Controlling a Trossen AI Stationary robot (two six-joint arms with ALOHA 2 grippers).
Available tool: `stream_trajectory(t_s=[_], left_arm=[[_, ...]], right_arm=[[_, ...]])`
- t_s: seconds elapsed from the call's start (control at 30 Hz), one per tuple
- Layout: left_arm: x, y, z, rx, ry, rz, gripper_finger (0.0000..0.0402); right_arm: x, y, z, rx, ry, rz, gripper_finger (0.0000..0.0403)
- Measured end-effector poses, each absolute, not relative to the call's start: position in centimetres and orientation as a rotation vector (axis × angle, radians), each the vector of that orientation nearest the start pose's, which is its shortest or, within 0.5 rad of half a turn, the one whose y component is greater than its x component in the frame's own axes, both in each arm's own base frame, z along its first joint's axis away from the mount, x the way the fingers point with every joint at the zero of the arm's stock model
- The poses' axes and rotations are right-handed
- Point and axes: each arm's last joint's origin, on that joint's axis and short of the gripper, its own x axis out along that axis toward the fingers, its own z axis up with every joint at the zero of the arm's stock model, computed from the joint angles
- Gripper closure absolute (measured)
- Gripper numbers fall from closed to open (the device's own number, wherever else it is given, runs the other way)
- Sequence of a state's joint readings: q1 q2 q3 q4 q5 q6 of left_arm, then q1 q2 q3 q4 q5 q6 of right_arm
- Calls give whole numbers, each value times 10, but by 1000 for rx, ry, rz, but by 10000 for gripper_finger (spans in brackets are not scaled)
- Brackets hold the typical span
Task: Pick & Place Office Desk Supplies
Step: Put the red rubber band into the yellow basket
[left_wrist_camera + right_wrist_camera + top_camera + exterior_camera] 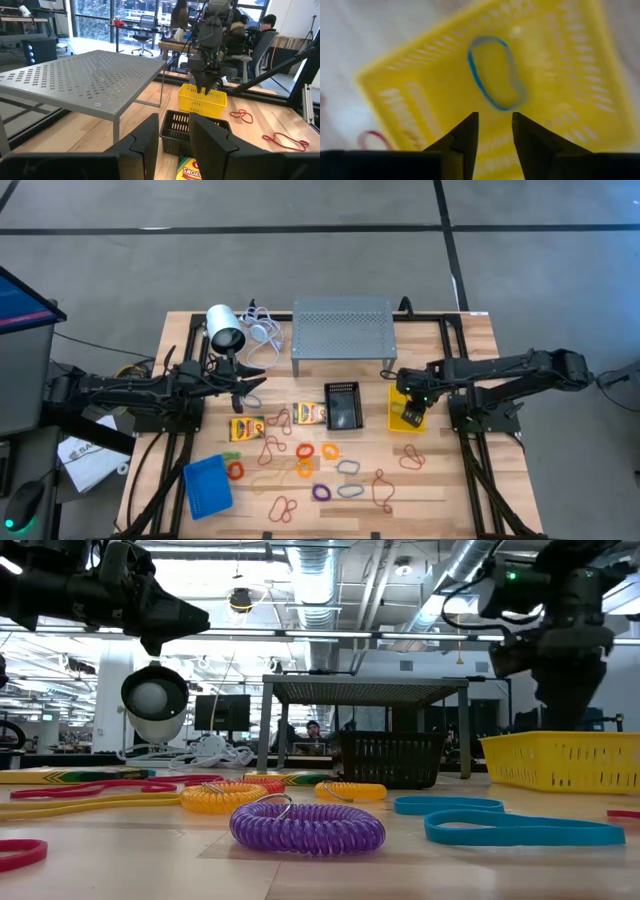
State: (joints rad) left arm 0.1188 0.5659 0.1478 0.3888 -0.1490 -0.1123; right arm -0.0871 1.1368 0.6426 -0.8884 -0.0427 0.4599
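The right gripper (411,414) hangs over the yellow bin (396,423), fingers (465,137) a narrow gap apart with nothing between them. A blue band (495,72) lies loose on the bin's floor, though the wrist view is blurred. The left gripper (252,384) waits raised near the white cylinder (225,328), its fingers (150,137) slightly parted and empty. More bands (300,460), two crayon boxes (247,427) and the black bin sit mid-table, the blue bin at the front left.

Blurred bin, cropped crayon box

The yellow bin (490,90) and the blue band (495,72) inside it are smeared by blur; the crayon box (189,170) is cut off behind the left gripper's fingers (212,145).
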Motion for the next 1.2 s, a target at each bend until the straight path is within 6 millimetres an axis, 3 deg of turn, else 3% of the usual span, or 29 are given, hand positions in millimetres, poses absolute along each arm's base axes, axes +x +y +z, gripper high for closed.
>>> stream_trajectory(t_s=[0.17, 0.4, 0.73, 1.0, 1.2], left_arm=[[140, 21, 198, -111, 15, 269, 298], [140, 21, 198, -112, 13, 269, 298], [140, 21, 198, -137, 7, 269, 298], [140, 21, 198, -139, 7, 269, 298], [140, 21, 199, -138, 0, 269, 298]], right_arm=[[171, -13, 199, 494, 1225, -309, 313], [166, -5, 207, 575, 1222, -182, 324], [163, 17, 240, 635, 1183, 88, 327], [158, 45, 235, 690, 1320, 24, 330], [156, 66, 232, 626, 1297, -123, 344]])
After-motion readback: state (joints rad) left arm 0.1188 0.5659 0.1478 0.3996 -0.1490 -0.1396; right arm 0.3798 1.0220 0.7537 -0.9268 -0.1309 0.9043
